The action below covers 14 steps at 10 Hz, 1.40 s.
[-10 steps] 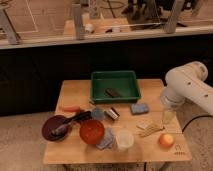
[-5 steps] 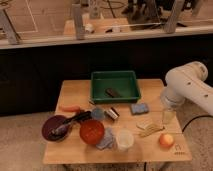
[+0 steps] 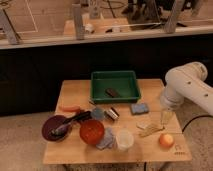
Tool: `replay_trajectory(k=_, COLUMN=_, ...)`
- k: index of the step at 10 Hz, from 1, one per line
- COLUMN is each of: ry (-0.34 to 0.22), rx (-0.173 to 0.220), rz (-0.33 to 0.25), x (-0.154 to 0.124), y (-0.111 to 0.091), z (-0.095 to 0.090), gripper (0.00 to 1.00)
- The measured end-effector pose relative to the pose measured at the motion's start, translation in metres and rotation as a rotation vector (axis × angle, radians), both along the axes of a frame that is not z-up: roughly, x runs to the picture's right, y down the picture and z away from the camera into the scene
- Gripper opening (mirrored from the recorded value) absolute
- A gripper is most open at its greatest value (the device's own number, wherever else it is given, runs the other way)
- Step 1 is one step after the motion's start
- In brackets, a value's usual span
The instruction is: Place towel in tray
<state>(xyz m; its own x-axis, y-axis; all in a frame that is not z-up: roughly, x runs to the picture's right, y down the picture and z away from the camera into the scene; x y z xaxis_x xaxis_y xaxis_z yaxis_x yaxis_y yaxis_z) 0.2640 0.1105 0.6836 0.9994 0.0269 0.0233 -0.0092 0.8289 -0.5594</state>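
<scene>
A dark purple plate (image 3: 50,131) is seen near the left edge of the tabletop (image 3: 75,92), with a dark tool laid across it; a red bowl (image 3: 92,132) is set just beside the plate, toward the front edge; the towel (image 3: 106,141) is found bunched up near the front edge, tucked between the red bowl and a clear cup (image 3: 124,139); it is well apart from the tray (image 3: 126,84), which is placed at the middle of the back edge, with a small dark thing (image 3: 112,92) laid inside; a blue sponge (image 3: 138,108) is seen in front of the tray's right corner; the gripper (image 3: 166,116) is held over the tabletop by the right edge, and its fingers are spread apart with nothing between them; an orange ball (image 3: 166,140) is set near the front right corner.
</scene>
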Motion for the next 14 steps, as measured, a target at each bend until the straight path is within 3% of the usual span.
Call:
replay_trajectory(k=6, ry=-0.169, rx=-0.031, rz=-0.032, x=-0.13, y=0.014, z=-0.003, gripper=0.8)
replay_trajectory(k=11, ry=-0.183, rx=-0.037, rz=-0.019, x=-0.138, y=0.014, z=-0.003, gripper=0.8)
replay_trajectory(k=14, ry=-0.133, rx=-0.109, rz=0.153, x=-0.138, y=0.021, z=0.009, gripper=0.8)
